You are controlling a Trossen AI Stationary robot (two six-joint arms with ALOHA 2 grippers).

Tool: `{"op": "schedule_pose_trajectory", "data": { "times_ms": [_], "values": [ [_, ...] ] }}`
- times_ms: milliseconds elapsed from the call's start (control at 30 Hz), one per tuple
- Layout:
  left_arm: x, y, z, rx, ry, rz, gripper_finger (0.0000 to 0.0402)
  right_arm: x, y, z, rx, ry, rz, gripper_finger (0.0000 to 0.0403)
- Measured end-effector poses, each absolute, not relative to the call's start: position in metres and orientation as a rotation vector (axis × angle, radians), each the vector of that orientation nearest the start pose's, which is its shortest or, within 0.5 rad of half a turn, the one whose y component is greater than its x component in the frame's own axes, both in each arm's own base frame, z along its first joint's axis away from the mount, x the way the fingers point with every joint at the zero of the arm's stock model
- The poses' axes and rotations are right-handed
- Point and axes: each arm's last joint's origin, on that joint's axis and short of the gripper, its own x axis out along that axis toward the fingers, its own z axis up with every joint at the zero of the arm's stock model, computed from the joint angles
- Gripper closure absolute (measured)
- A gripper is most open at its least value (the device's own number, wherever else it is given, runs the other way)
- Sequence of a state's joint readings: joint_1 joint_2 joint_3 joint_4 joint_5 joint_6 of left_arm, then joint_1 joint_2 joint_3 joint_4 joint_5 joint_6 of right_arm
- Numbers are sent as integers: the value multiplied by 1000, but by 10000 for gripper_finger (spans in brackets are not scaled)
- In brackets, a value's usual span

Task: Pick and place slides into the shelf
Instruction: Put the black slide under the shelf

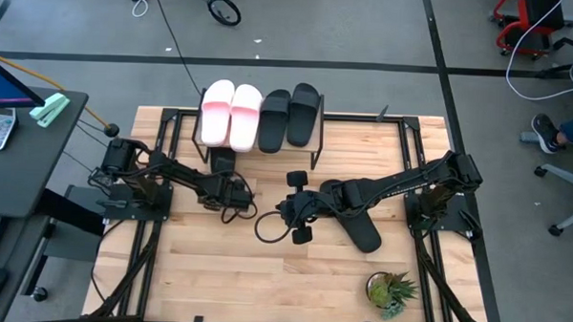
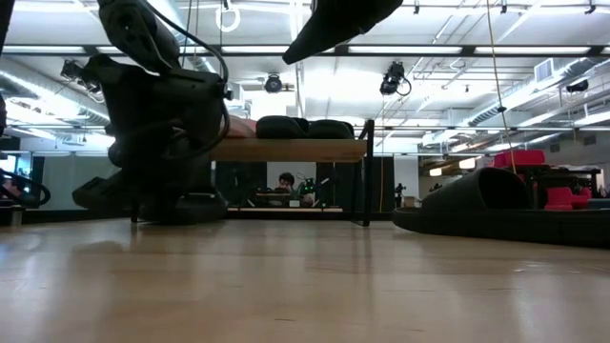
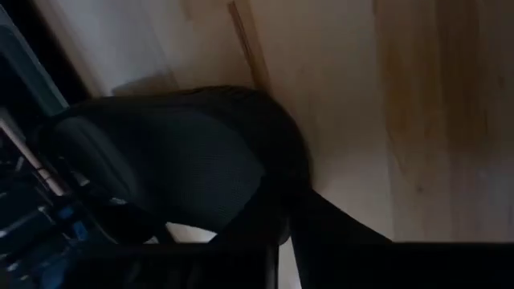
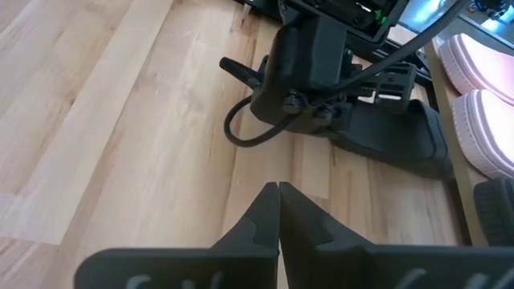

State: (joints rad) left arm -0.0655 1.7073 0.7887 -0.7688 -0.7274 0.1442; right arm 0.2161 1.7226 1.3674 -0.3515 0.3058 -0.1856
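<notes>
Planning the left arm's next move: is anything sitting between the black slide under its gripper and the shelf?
Nothing visible. The black slide lies under the left gripper, right by the shelf. Two pink slides and two black slides fill the shelf.

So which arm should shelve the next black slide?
Left: its hand sits on a black wide-strap slide beside the wooden-topped shelf; the right hand hangs shut and empty over the wooden tabletop.

Grey floor point(image 1: 367, 30), red chair point(image 1: 525, 21) (partly cropped), ceiling strip lights point(image 2: 457, 48)
</notes>
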Motion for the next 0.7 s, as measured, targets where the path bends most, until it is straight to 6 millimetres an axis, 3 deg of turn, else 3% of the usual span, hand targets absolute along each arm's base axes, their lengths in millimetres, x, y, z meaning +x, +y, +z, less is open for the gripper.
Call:
{"op": "schedule_pose_trajectory", "data": {
  "times_ms": [367, 700],
  "values": [
    [241, 8, 119, 847, 1656, 382, 388, 376, 74, 274, -361, 691, -22, 398],
    [241, 16, 119, 752, 1638, 477, 240, 376, 74, 274, -361, 691, -22, 398]
  ]
}}
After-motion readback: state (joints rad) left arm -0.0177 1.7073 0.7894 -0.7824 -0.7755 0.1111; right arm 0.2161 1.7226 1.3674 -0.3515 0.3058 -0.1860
